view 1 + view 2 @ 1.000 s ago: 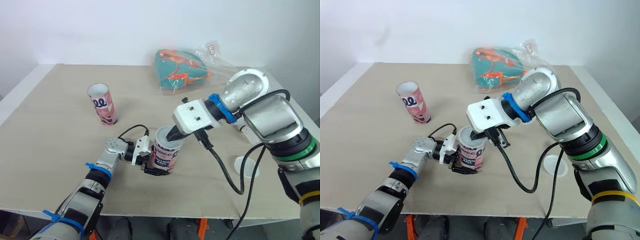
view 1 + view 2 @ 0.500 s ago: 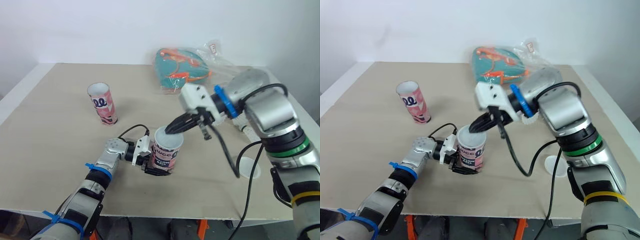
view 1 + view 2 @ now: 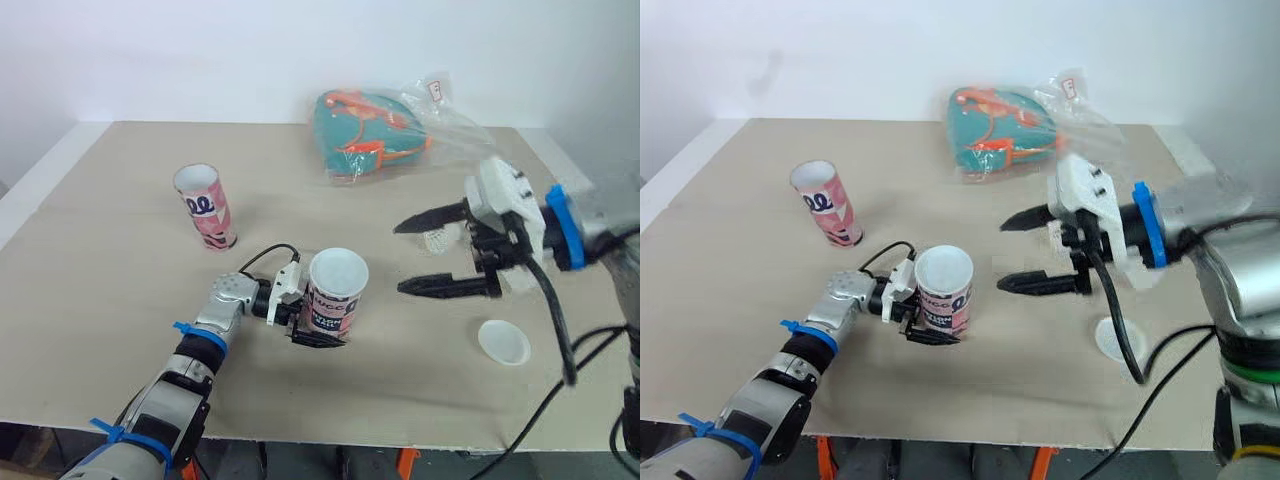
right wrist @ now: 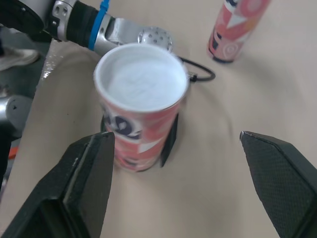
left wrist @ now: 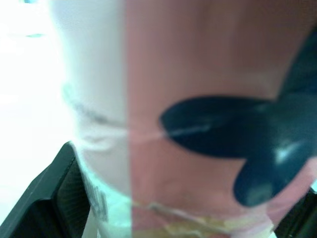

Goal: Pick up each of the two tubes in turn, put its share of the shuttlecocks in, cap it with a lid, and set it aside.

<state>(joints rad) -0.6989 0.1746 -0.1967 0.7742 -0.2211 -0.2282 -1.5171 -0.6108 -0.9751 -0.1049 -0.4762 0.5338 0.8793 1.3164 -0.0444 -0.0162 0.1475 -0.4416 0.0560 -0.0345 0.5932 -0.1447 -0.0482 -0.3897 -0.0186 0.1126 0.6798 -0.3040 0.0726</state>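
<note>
Tube in pink print stands upright on the desk; take it as your reference. Your left gripper holds it low on the body, jaws pinching it from both sides. Its top shows flat white across the whole mouth; you cannot tell from this whether that is a seated lid. Your right gripper hangs to the right of the tube, apart from it, jaws spread wide with nothing between them and the tips pointing back at the tube. A second tube, mouth open, stands upright beyond the reference tube and to its left, well apart. A white lid lies flat on the desk to the far right of the tube, on the near side of the right gripper. A shuttlecock lies beside that gripper's upper finger. A teal item in a clear bag lies beyond the tube, toward the back.
</note>
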